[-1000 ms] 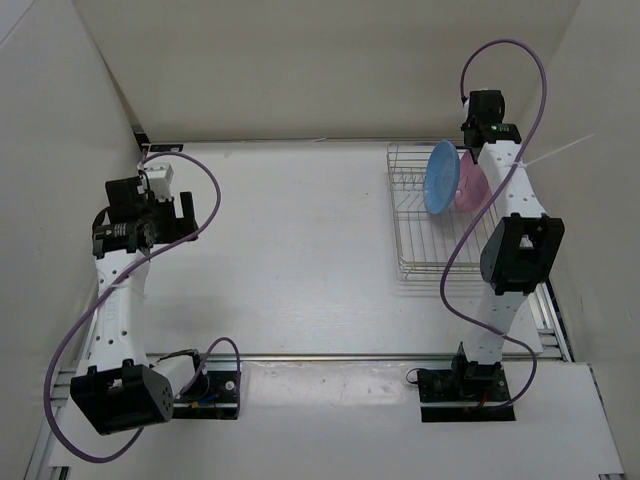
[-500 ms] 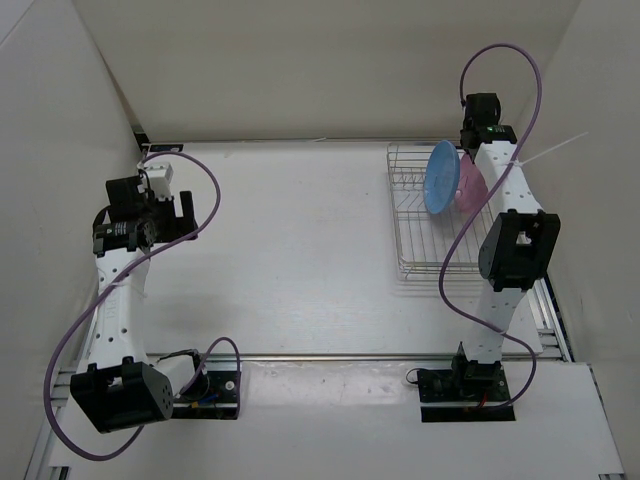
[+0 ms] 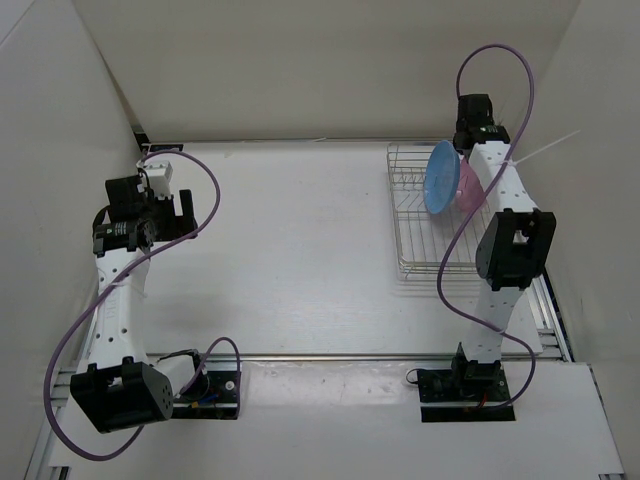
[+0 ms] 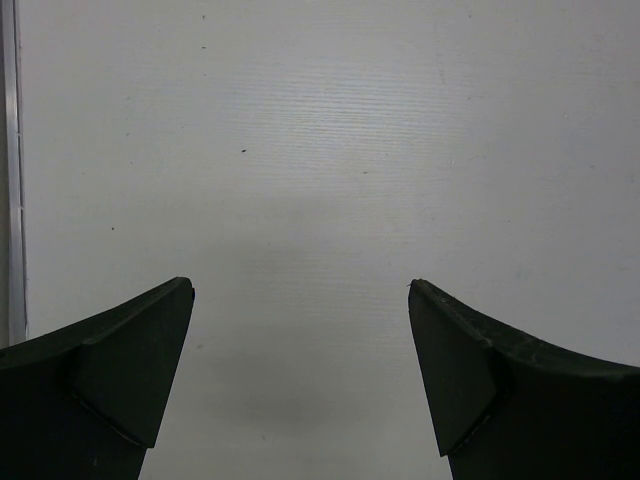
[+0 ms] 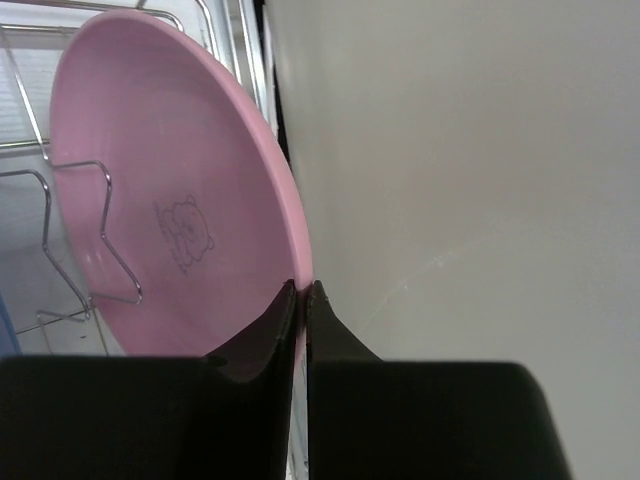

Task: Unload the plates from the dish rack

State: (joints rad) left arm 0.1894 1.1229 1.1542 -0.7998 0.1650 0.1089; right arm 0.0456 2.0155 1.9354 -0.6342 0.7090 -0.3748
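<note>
Over at the far right corner the right jaws are pinched together on the upper rim of the small round pink plastic plate — the two black fingertips sit one on each side of the thin edge, with only that edge between them. The pink plate stands on its edge in the rectangular silver wire dish rack, tilted, with a little bear outline printed on the face turned toward the rack. A bent wire upright crosses in front of that face, below and to the left of the jaws. Close on the other side of the jaws there is only the plain white wall. From above, the small round light blue plastic plate also stands upright in the rack, in a slot just beside the pink one, on the side away from the right arm; whether the two touch I cannot tell. The right jaws come down at the rack's far end. Well apart from all this, across the white worktop, the left jaws are spread wide and grasp nothing — only bare surface shows between their dark fingers, and from above they hang near the left wall.
</note>
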